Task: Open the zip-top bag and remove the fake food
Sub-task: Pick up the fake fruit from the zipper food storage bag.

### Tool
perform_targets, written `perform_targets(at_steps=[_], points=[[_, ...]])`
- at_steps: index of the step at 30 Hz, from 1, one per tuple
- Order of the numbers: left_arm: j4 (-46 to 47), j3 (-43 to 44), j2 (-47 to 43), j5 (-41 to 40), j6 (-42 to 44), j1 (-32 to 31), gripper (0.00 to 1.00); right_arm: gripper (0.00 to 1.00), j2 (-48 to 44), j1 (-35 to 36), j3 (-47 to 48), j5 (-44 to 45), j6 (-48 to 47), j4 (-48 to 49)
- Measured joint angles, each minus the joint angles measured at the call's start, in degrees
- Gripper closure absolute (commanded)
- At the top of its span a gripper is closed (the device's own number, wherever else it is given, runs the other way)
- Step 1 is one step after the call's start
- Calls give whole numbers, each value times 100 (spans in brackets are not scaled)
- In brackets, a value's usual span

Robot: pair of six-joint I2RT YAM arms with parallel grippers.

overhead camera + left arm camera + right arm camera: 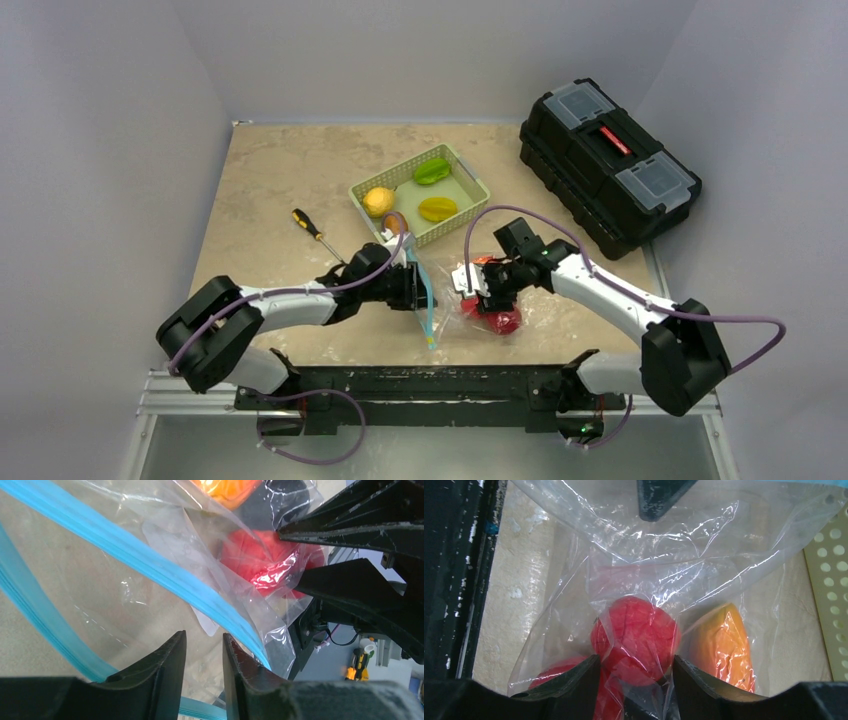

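Note:
The zip-top bag lies crinkled on the table between my two grippers, its light-blue zipper strip toward the left arm. My left gripper is at the bag's mouth. In the left wrist view the left gripper is open by a narrow gap, with clear film and the zipper strip running through it. My right gripper hangs over the bag. In the right wrist view the right gripper is open, its tips either side of a red fake food under the film, next to an orange one.
A green basket behind the bag holds a yellow-orange fruit, a green one and a yellow one. A yellow-and-black screwdriver lies left of it. A black toolbox stands at the back right.

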Motion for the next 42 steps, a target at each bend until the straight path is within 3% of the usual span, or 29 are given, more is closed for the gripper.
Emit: perform_targets(at_steps=[8,14,18,25,35,42], points=[[291,0,358,138,-149,-114,61,62,52,109,-70,376,166,310],[564,11,654,275,-273,-149,59,49,229,205,-70,531,369,483],[649,81,813,354,-304,-162,54,50,323,238,-72,643,470,520],[879,131,839,461,-315,-208,43,64,525,240,-52,553,673,568],[1261,131,1003,640,-439,-223,33,100,857,286,173,339,1045,570],[1305,129,1104,678,-463,-223,22,100,1139,284,374,101,1427,566]])
